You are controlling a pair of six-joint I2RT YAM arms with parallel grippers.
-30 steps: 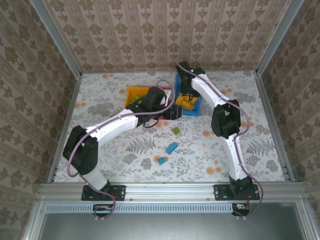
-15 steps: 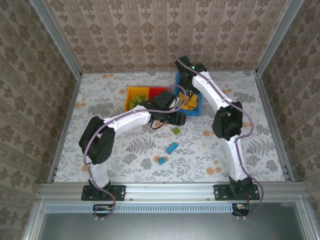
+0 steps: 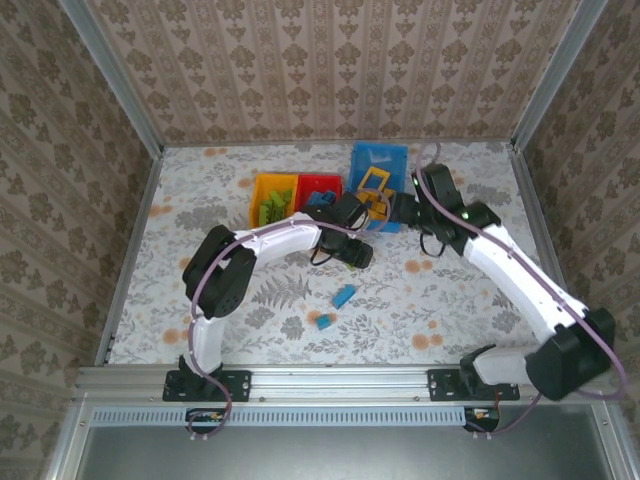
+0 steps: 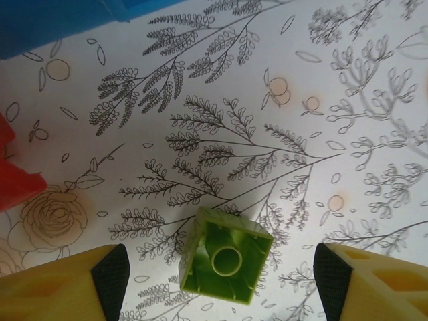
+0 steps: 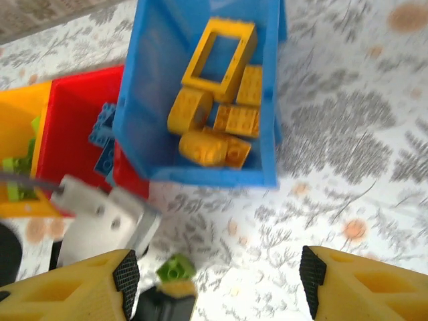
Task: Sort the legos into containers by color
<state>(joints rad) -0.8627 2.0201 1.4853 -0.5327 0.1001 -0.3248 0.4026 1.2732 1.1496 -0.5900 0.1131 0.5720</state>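
Green lego (image 4: 226, 256): on the surface (image 4: 281, 120), lower centre of the left wrist view, between the left jaws, spread wide and empty. Right jaws likewise open, empty. Step, by my judgement: grasping. Next: close, lift, carry to the yellow-orange bin (image 3: 275, 179) holding greens.

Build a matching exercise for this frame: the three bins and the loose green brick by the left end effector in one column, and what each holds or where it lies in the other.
Column 1
1. yellow-orange bin
2. red bin
3. blue bin
4. loose green brick

Column 2
A. holds yellow-orange bricks
B. lies on the table, outside every bin
C. holds green bricks
D. holds blue bricks

Pairs: 1-C, 2-D, 3-A, 4-B
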